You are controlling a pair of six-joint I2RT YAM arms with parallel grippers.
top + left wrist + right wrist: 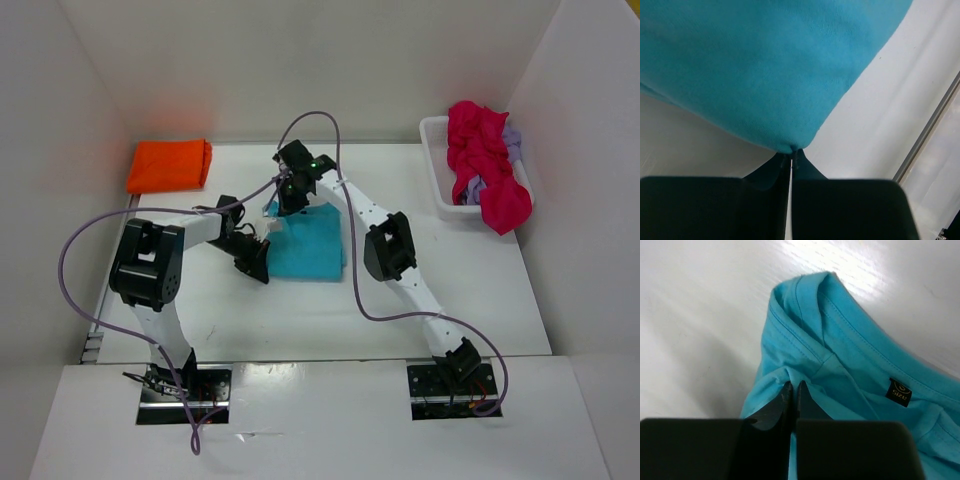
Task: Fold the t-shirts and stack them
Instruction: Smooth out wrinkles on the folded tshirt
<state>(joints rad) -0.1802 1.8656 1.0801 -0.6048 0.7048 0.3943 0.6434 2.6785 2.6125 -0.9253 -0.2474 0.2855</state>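
Basket point(433, 165): white mesh, sitting at the far right of the bench point(450, 290), holding two crumpled shirts.
Magenta-red shirt point(485, 165): piling high in the basket and spilling over its near rim.
Lavender shirt point(513, 140): lying in the basket behind the magenta-red shirt, mostly hidden, only small patches peeking out at the right side and the near left.
Orange shirt point(168, 165): lying folded at the far left corner of the bench, well apart from the basket.
Turquoise shirt point(308, 243): lying mid-bench between the two arms, partly folded, its collar point(805, 305) and small black tag point(899, 391) facing up.
Left pincer point(791, 157): pressing together on a corner of the turquoise shirt at its near left.
Right pincer point(792, 387): pinching a fold of the turquoise shirt just beside the collar, at the shirt's far left.
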